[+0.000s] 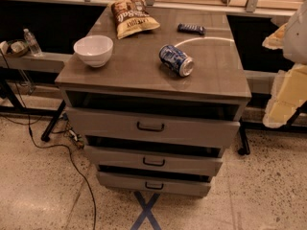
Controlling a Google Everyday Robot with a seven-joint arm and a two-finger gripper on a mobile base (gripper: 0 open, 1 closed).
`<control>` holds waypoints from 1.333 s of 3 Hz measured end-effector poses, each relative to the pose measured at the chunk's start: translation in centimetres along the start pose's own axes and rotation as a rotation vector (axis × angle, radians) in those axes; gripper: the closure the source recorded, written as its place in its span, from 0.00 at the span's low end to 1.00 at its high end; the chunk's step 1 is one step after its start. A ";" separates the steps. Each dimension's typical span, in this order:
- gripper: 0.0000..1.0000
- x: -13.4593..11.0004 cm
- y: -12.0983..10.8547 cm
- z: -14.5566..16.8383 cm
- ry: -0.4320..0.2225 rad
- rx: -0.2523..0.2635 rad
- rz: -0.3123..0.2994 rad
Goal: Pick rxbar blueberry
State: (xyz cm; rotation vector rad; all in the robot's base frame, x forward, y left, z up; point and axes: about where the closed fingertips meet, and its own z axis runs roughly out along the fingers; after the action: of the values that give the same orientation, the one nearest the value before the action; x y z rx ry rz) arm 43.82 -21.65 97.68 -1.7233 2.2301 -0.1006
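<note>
The rxbar blueberry [191, 28] is a small flat dark blue bar lying at the back right of the grey drawer cabinet's top [139, 71]. My gripper [284, 98] shows as pale cream and white shapes at the right edge of the camera view. It hangs beside and to the right of the cabinet, well apart from the bar.
A blue-and-white drink can [176, 60] lies on its side in front of the bar. A brown-and-cream chip bag [133, 16] lies at the back, and a white bowl [93, 50] stands at the left. Three drawers [151, 126] stand slightly open below. Cables [57, 147] run over the floor at the left.
</note>
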 end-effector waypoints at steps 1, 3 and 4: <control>0.00 -0.4 -0.8 0.3 -0.013 0.007 -0.001; 0.00 -6.9 -12.6 5.7 -0.168 0.099 -0.017; 0.00 -11.6 -19.1 8.0 -0.280 0.147 0.009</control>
State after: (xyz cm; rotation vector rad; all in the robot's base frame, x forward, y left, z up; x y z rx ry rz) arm 66.47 -14.61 97.22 -1.5455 1.9762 -0.0194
